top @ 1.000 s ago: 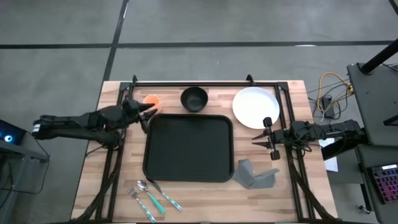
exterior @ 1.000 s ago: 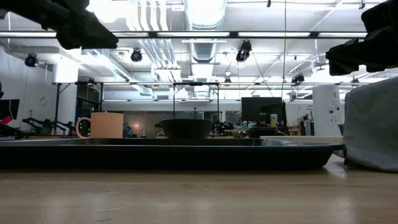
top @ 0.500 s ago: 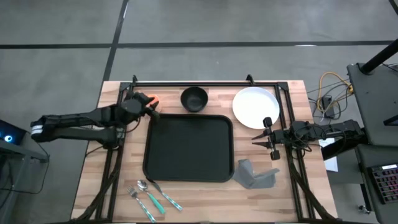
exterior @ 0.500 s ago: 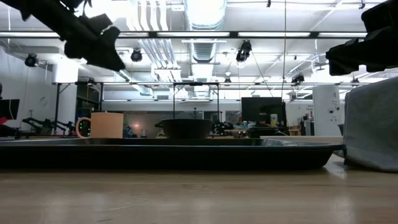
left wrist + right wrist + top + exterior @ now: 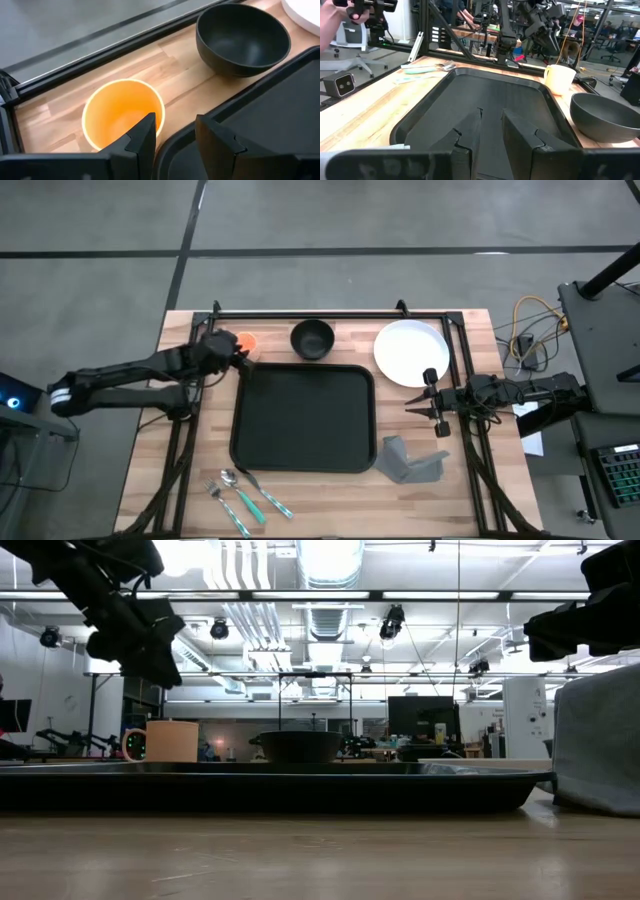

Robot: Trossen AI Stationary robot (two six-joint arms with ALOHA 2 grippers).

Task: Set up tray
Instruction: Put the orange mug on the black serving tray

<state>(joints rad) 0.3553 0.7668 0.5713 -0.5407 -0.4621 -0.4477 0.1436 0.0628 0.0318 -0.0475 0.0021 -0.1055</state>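
The black tray (image 5: 300, 418) lies flat mid-table. Just beyond its far left corner an orange cup (image 5: 248, 341) stands upright on the wood, its mouth up (image 5: 122, 120). My left gripper (image 5: 175, 137) hovers open above the cup's rim and the tray's corner, slanting down; the low view shows it (image 5: 148, 660) well above the cup (image 5: 172, 740). My right gripper (image 5: 425, 405) waits level at the tray's right edge, its fingers (image 5: 470, 135) a little apart with nothing between them.
A black bowl (image 5: 312, 338) and a white plate (image 5: 411, 352) sit along the far edge. A folded grey napkin (image 5: 410, 462) lies right of the tray's near corner, and cutlery (image 5: 240, 495) lies at the near left. A person's hand (image 5: 332, 20) shows beyond the table.
My left gripper has swung toward the table's far edge, over the orange cup, sinking and tipping its fingers downward. Its fingers have stayed open. The cup and the tray have not moved.
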